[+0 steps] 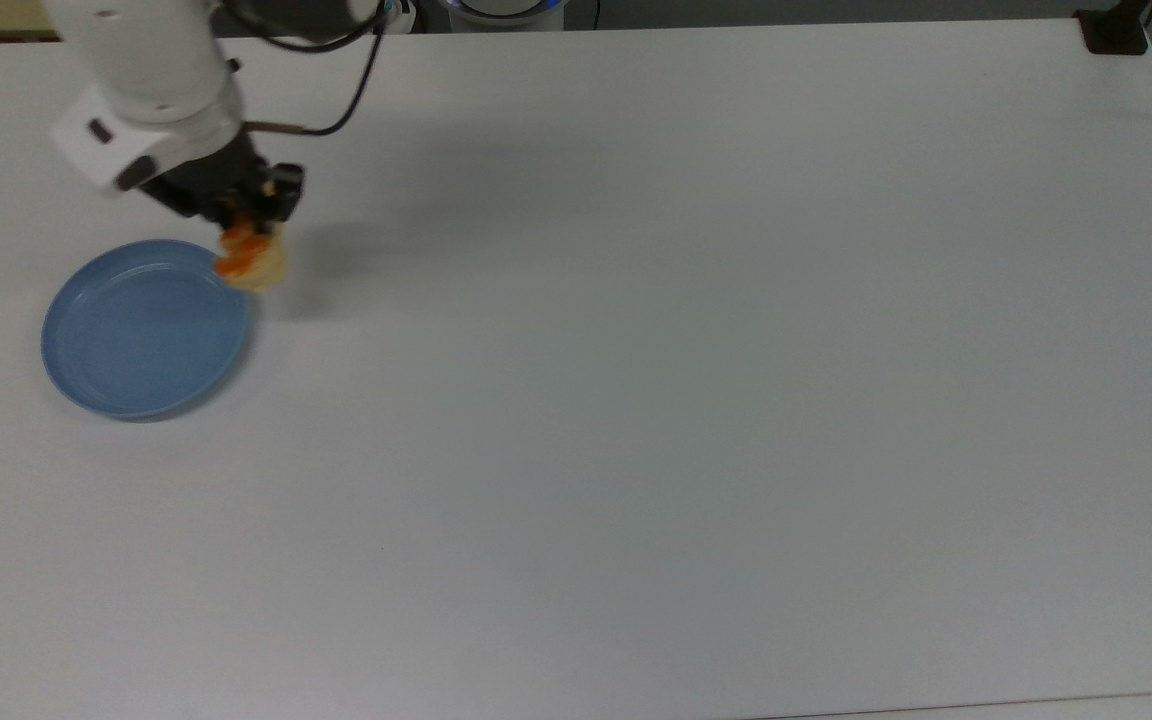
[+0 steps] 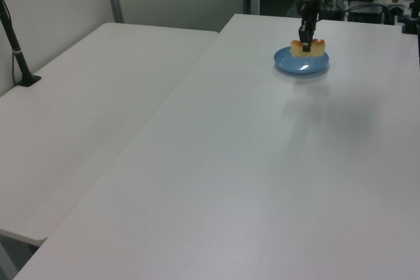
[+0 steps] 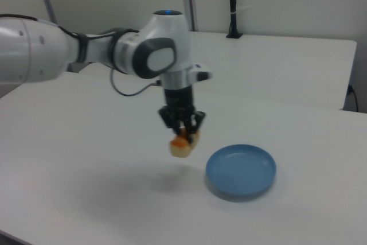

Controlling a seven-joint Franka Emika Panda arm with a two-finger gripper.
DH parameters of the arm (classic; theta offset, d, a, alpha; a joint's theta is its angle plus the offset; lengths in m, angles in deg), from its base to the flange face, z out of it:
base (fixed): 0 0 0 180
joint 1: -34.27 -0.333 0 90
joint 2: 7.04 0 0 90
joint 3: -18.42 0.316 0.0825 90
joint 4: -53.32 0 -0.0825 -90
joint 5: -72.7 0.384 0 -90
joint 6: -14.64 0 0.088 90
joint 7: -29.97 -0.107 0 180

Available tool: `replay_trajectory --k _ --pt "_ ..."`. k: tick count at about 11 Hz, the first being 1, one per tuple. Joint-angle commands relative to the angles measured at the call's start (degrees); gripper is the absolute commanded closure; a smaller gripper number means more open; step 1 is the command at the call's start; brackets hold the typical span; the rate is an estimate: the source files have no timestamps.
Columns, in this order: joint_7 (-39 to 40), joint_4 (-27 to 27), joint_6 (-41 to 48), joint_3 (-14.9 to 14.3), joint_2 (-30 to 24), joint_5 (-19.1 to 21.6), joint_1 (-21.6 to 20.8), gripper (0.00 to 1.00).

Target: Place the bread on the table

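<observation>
We see the gripper (image 3: 183,128) closed around the bread (image 3: 183,144), its jaws pinching the top of the loaf and carrying it in the air above the table (image 1: 696,400), clear of the surface. In the right view the bread hangs just to the left of the blue plate (image 3: 241,171), which lies flat. The table is a plain white matte top. In the left view a second white table (image 2: 85,109) stands alongside on the left, with a black post (image 2: 16,50) at its far-left edge, before pale wall panels.
</observation>
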Motion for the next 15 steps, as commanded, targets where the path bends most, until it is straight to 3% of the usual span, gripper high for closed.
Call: replay_trajectory --k 1,4,6,7,8,11,13,15 --pt "-2.4 -15.4 0.0 0.6 -9.0 0.7 -7.9 0.68" --pt "-7.9 -20.5 -0.1 4.1 -9.4 0.0 -9.0 0.66" --pt "-7.9 -21.0 -0.6 4.1 -8.6 -0.1 -8.8 0.38" --pt "-7.9 -21.0 -0.5 4.1 -8.2 -0.1 -8.7 0.09" --pt "-7.9 -21.0 -0.2 4.2 -8.1 -0.4 -8.7 0.0" --pt "-7.9 -20.2 0.7 4.6 -8.5 -1.1 -8.6 0.0" --pt "-8.9 -16.8 4.2 5.7 -9.7 -1.0 -8.3 0.0" --pt "-16.3 -10.2 6.3 10.4 -12.7 -0.7 -5.5 0.0"
